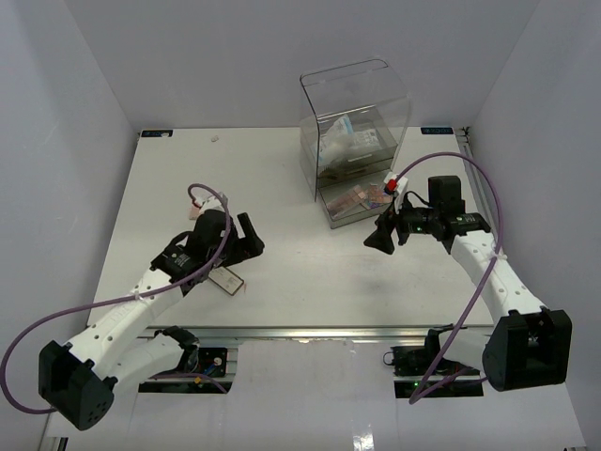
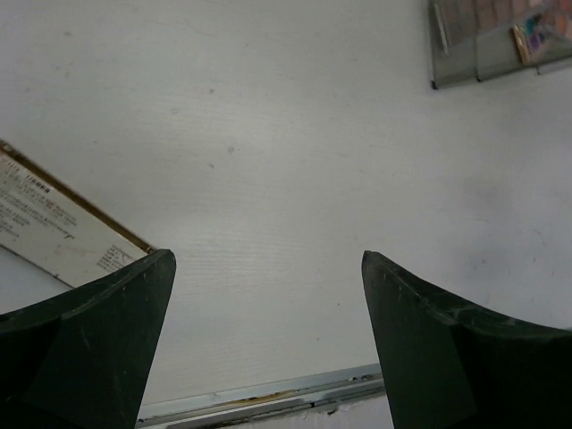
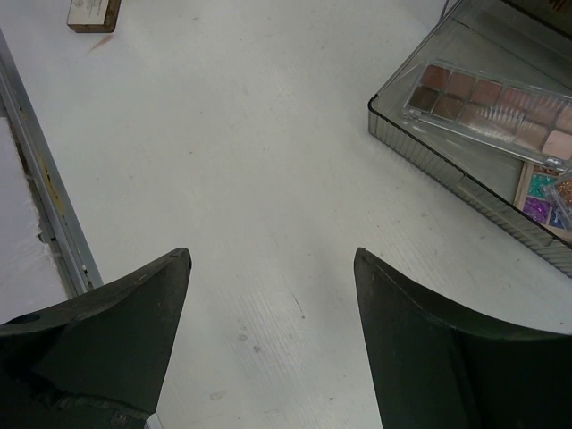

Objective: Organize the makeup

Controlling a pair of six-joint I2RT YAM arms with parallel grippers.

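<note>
Two robot arms hover over a white table (image 1: 310, 282) beside a clear acrylic box (image 1: 324, 94). The left gripper (image 2: 268, 259) is spread wide, with nothing between its fingers. A flat palette (image 1: 226, 280) lies face down just beside it, label side up, near the table's front edge. The right gripper (image 3: 273, 255) is also spread and empty, close to the box's pulled-out drawer (image 3: 465, 192). In the drawer a brown eyeshadow palette (image 3: 487, 103) lies across a multicoloured palette (image 3: 541, 192). White-blue sachets (image 1: 349, 139) show faintly in the compartment above, too small to make out clearly.
</note>
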